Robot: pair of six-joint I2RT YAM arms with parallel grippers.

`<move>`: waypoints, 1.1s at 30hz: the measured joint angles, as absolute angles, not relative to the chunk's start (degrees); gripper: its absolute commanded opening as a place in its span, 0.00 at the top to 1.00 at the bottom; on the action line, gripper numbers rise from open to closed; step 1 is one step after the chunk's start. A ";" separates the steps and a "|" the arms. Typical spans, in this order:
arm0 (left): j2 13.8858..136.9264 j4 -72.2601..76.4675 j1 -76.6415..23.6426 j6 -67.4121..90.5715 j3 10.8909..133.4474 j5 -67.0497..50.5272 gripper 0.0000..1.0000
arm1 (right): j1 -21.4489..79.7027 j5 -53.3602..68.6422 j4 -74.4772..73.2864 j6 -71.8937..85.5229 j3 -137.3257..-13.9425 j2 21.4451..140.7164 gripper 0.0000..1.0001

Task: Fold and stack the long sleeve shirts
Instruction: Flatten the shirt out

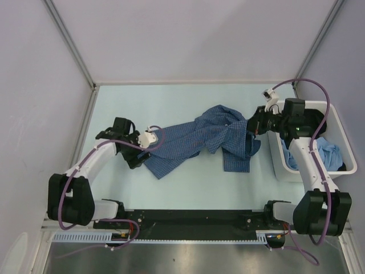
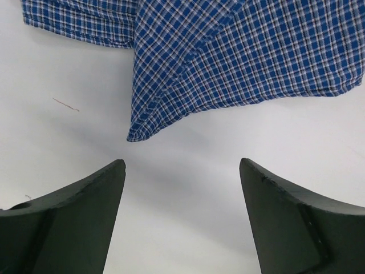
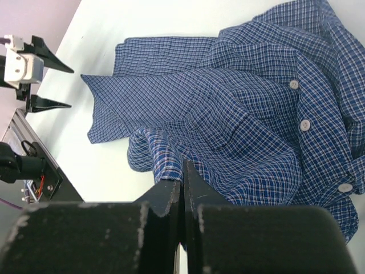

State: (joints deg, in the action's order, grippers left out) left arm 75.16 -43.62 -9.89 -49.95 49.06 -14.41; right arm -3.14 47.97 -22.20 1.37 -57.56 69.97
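On table, left claw spread beside checked shirt, right claw pinching it.

We are counting one checked shirt, one white bin, possibly one light-blue garment inside it, and two arms: left arm, right arm.

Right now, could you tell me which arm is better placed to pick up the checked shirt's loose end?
Probably the left: the left tool stands open just before a loose corner of the checked shirt; the right tool is shut on its other end.
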 measured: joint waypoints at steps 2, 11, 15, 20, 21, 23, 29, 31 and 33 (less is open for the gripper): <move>74.94 -42.70 -9.34 -49.41 49.01 -15.27 0.14 | -3.14 48.18 -22.02 1.23 -57.56 69.67 1.00; 73.76 -33.36 -8.73 -53.34 45.52 -16.93 0.17 | -3.90 48.56 -21.32 1.26 -59.70 71.16 1.00; 77.43 -31.81 -7.64 -57.63 45.52 -17.26 0.21 | -3.99 48.71 -19.66 1.52 -62.63 73.28 1.00; 83.33 -29.87 -7.18 -58.48 45.91 -17.30 0.25 | -3.86 48.97 -18.31 1.56 -66.11 75.59 1.00; 84.42 -29.93 -7.07 -58.26 46.39 -17.67 0.26 | -3.81 48.99 -18.15 1.54 -66.72 75.99 1.00; 86.15 -30.22 -6.87 -57.65 47.77 -18.79 0.28 | -3.66 48.99 -18.02 1.54 -67.37 76.31 1.00; 88.58 -31.16 -5.80 -55.11 52.38 -24.27 0.29 | -3.03 48.97 -17.34 1.98 -67.75 76.42 1.00; 89.19 -31.73 -5.21 -54.26 53.34 -25.65 0.28 | -2.90 48.95 -17.04 2.04 -67.75 76.42 1.00; 89.97 -33.08 -4.69 -54.00 54.22 -26.76 0.27 | -2.85 48.95 -16.80 2.04 -67.79 76.51 1.00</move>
State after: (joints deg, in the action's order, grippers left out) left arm 89.97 -33.08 -4.69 -54.00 54.22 -26.76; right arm -2.85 48.95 -16.80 2.04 -67.79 76.51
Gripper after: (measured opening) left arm 0.714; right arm 0.021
